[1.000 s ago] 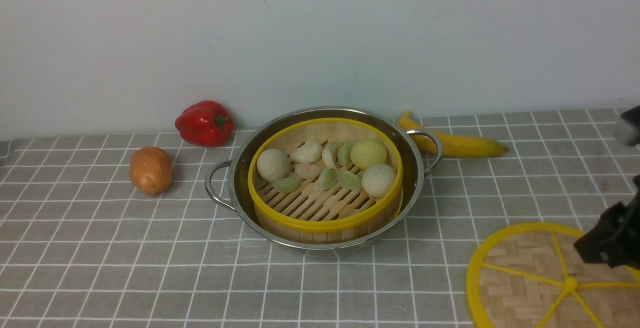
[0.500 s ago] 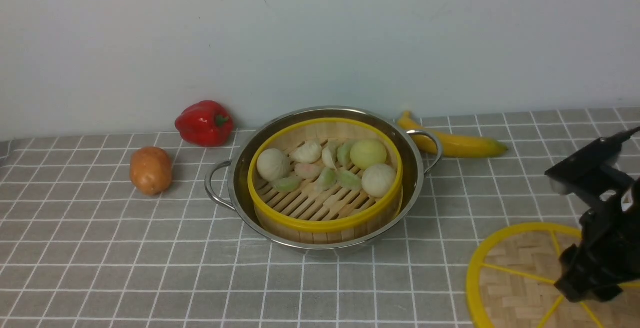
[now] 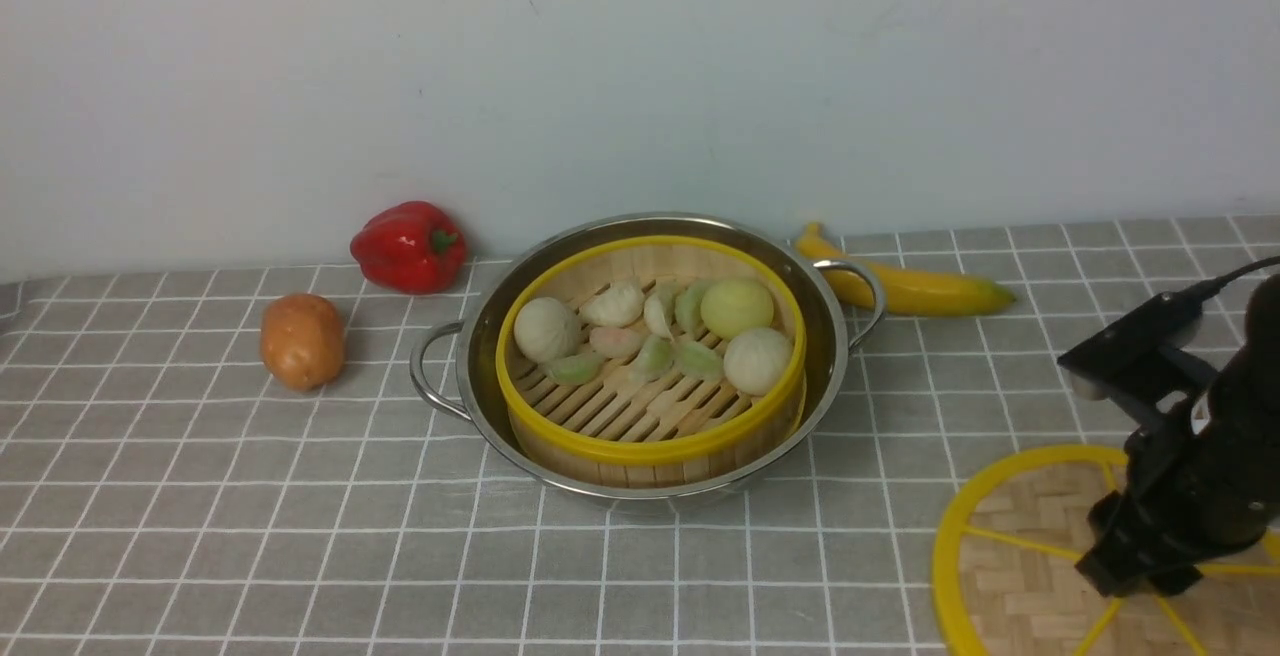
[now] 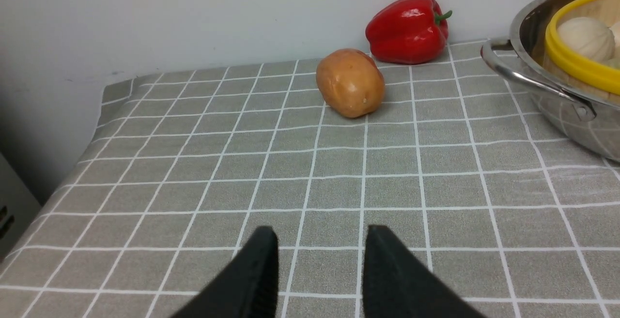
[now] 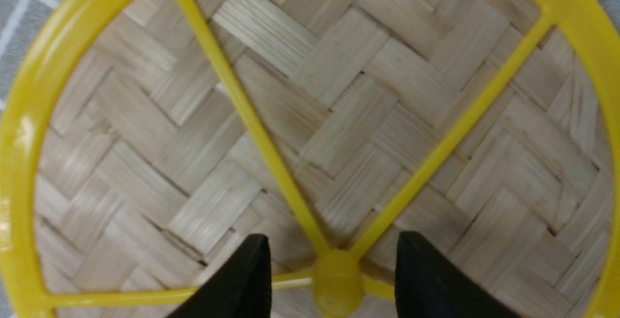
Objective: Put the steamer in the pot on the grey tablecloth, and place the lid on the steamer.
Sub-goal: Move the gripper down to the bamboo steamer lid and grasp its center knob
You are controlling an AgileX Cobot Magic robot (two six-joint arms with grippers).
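The steamer [image 3: 650,453], a bamboo basket with yellow rims holding pale buns and dumplings, sits inside the shiny pot [image 3: 826,336] on the grey tablecloth [image 3: 250,496]. The lid [image 3: 1020,536], a flat woven disc with yellow spokes, lies on the cloth at the near right. My right gripper [image 3: 1135,571] hangs low over the lid's middle. In the right wrist view it [image 5: 334,238] is open, its fingers on either side of the small centre knob [image 5: 337,281] and apart from it. My left gripper [image 4: 320,230] is open over bare cloth, left of the pot [image 4: 557,100].
A red pepper [image 3: 408,246] and a potato [image 3: 301,340] lie left of the pot. A banana [image 3: 910,286] lies behind it on the right, near the wall. The cloth's left edge [image 4: 104,109] drops off beyond the potato [image 4: 350,82].
My right arm has come in from the right edge, moving left and down until its gripper hangs over the lid's centre. Steamer, pot and lid have not moved.
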